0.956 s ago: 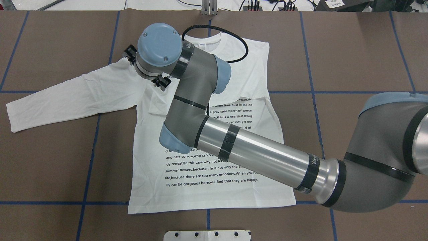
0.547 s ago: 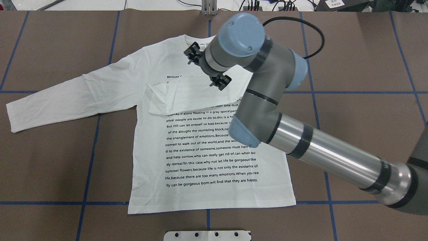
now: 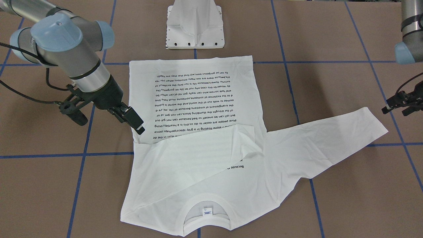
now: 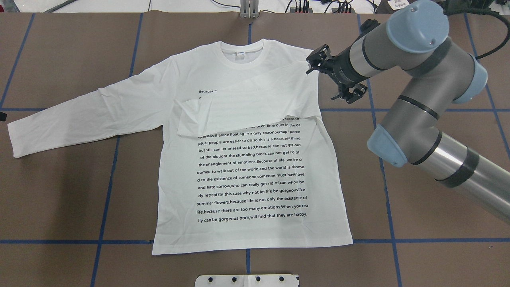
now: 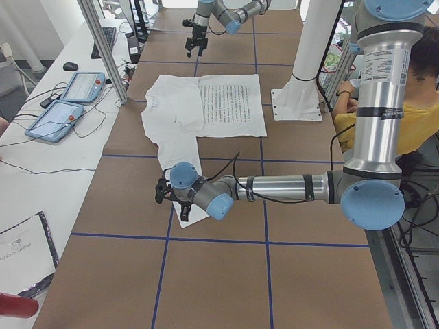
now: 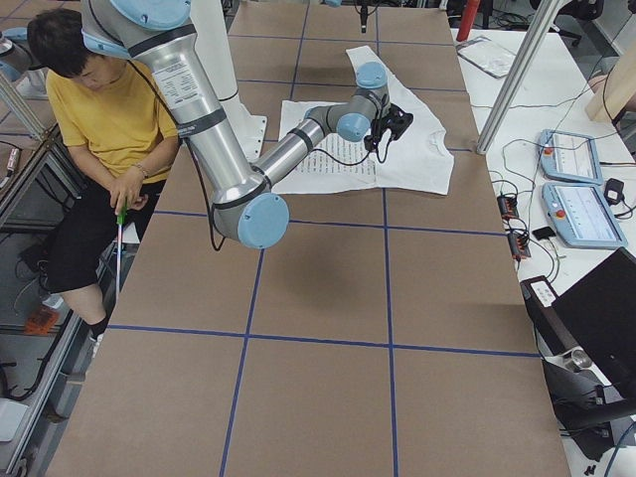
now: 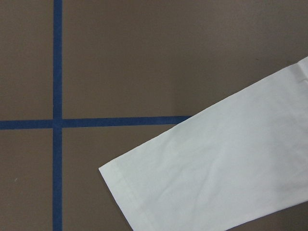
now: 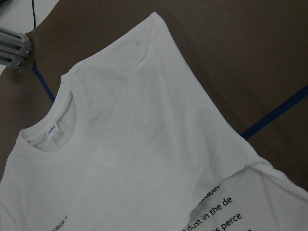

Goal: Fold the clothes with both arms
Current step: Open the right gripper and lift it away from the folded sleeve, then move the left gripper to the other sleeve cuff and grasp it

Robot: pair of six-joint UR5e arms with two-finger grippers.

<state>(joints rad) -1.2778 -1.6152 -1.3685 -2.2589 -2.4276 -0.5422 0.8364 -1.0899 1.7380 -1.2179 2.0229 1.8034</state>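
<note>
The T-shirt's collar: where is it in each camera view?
Exterior front-facing: collar at bottom centre.
Overhead exterior: collar at top centre.
Exterior left: collar, tiny, on the left edge of the shirt.
Exterior right: collar on the shirt's right edge.
Left wrist: not in it; only a sleeve cuff.
Right wrist: collar at left.
Shared landmark, except left wrist: the black text block, hemward of the collar.

A white T-shirt (image 8: 144, 144) lies flat on the brown surface (image 8: 240, 48), a sleeve folded across its chest. Its ribbed collar (image 8: 72, 125) bears a small label (image 8: 52, 129). Black print (image 8: 221, 211) shows below, and blue tape (image 8: 274, 115) runs beside.
</note>
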